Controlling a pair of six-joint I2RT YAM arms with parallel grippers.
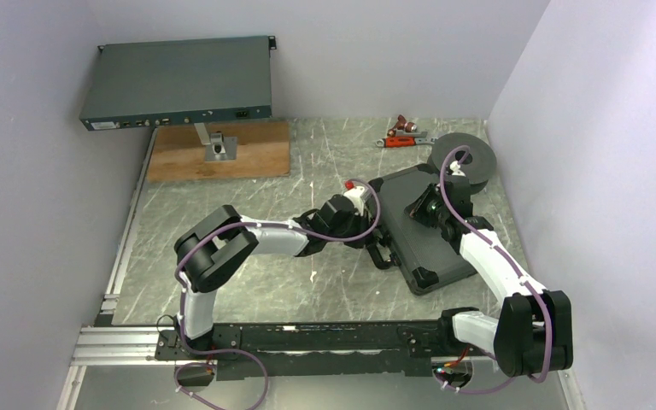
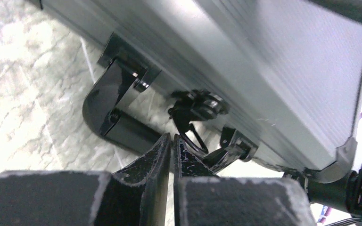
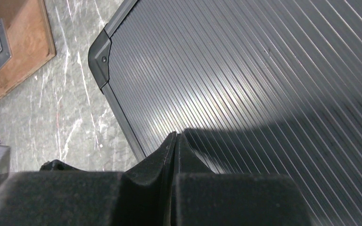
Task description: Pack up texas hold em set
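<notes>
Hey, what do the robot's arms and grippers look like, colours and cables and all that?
Both arms have white links and chunky black joint housings: left arm, right arm. A purple cable loops along each. The fingers are black and wedge-shaped, scuffed whitish on the left gripper.

My fingers (image 3: pixel 146 174) are matt, grainy black, the case (image 3: pixel 264 70) ribbed with a soft sheen, its handle (image 2: pixel 104 106) glossy, the table (image 3: pixel 70 117) smooth and marbled.
</notes>
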